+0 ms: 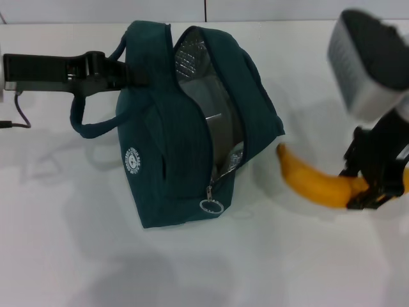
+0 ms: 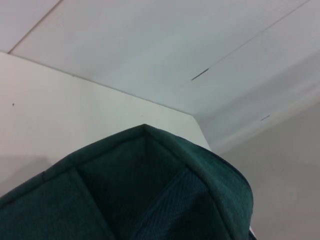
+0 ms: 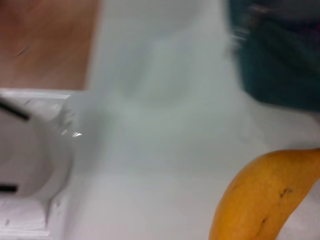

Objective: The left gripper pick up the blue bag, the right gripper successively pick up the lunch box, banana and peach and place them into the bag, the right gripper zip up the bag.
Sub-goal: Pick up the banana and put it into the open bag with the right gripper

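Head view, bag: we see the blue bag standing on the white table, zipper undone, foil lining showing, ring pull hanging at the near end.
Head view, left arm: the left gripper is clenched on the bag's far-side handle region, holding the top up.
Head view, right arm: the right gripper has its jaws closed around the middle of the banana, one tip of which points at the bag and sits just beside its flap.
Head view, progress: we make out a pale, flat shape inside the opening, likely the lunch box, though we cannot be sure. The peach is nowhere in sight. So we judge the banana is the step in hand; peach and zipping remain.
Head view, writing: a round white logo on the bag's side, its lettering too small to read.
Left wrist view: only teal bag fabric against the white table and wall; no fingers visible here.
Right wrist view: the banana up close, with small dark flecks, the bag beyond it, near but apart. We cannot identify the white moulded object at the edge.
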Available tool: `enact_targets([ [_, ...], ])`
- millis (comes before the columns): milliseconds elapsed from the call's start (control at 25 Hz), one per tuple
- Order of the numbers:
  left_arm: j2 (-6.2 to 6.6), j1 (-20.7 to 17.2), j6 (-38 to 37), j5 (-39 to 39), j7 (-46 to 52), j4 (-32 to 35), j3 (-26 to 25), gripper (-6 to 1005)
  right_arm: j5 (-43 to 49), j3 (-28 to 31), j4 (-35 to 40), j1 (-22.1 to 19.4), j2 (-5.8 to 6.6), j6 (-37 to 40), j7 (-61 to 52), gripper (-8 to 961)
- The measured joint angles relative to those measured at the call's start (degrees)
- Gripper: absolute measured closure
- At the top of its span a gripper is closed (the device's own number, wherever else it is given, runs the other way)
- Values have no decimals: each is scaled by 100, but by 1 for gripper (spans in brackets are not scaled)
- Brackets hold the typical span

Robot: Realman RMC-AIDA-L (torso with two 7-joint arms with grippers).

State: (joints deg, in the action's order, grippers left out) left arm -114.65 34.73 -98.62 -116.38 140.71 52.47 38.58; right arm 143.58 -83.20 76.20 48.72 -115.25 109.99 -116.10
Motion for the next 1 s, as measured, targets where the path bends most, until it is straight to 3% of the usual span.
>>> enact_targets([
  [440, 3, 25, -5, 1, 0, 0, 10, 952, 996, 1298, -277, -30, 55, -504, -89, 520],
  [680, -17, 26, -9, 2, 0, 0, 18, 952, 1034, 2027, -294, -62, 56, -1068, -333, 520],
  [880, -19, 46, -6, 2, 0, 0, 29, 951, 285, 2922, -250, -52, 7, -1530, -398, 520],
  [1000, -21, 49, -4, 2, 0, 0, 35, 951, -909, 3129, -262, -193, 43, -1807, -346, 520],
])
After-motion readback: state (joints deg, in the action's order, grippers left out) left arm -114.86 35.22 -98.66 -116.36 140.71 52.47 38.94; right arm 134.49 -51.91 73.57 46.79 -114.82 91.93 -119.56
